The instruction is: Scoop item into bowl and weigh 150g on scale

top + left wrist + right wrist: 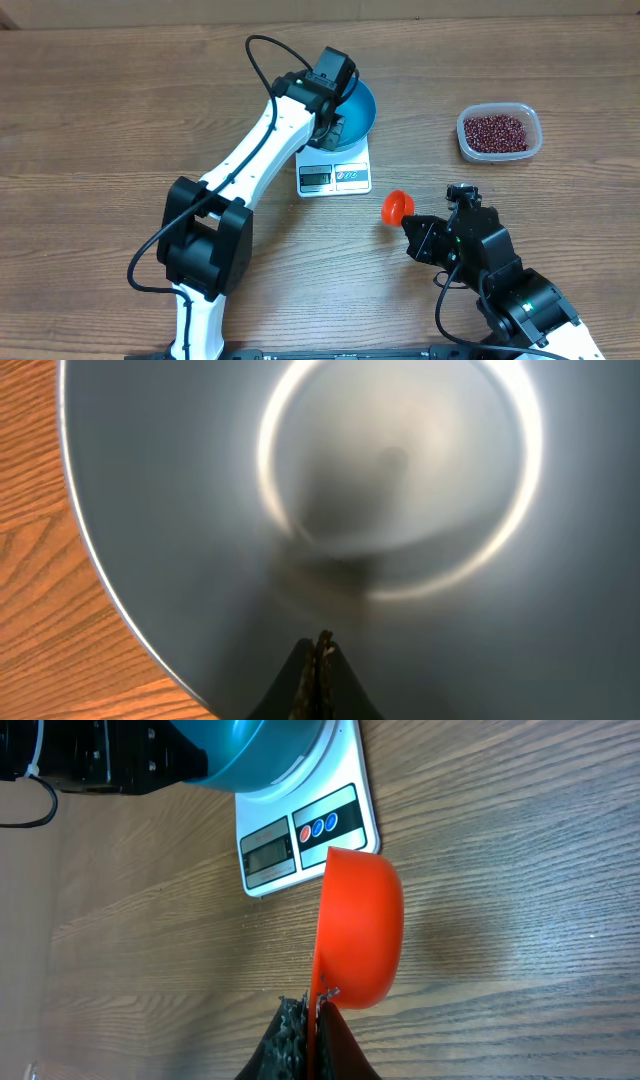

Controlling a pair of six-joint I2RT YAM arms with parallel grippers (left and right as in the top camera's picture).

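Note:
The blue bowl (358, 108) stands on the white scale (335, 179), and its inside (180, 510) shows no beans. My left gripper (336, 128) hangs over the bowl's left side; in the left wrist view the left gripper (322, 645) is shut with nothing seen between its fingers. The dark red-brown beans (495, 130) lie in a clear tub at the right. My right gripper (413, 224) is shut on an orange scoop (397, 207), held on edge well above the table. The right wrist view shows the right gripper (318, 1002), the scoop (365, 930), the scale (300, 835) and the bowl (260, 750).
The clear tub (533, 118) stands near the table's far right, well apart from the scale. The left arm (250, 160) stretches diagonally from the front left up to the bowl. Bare wooden table (120, 110) surrounds everything.

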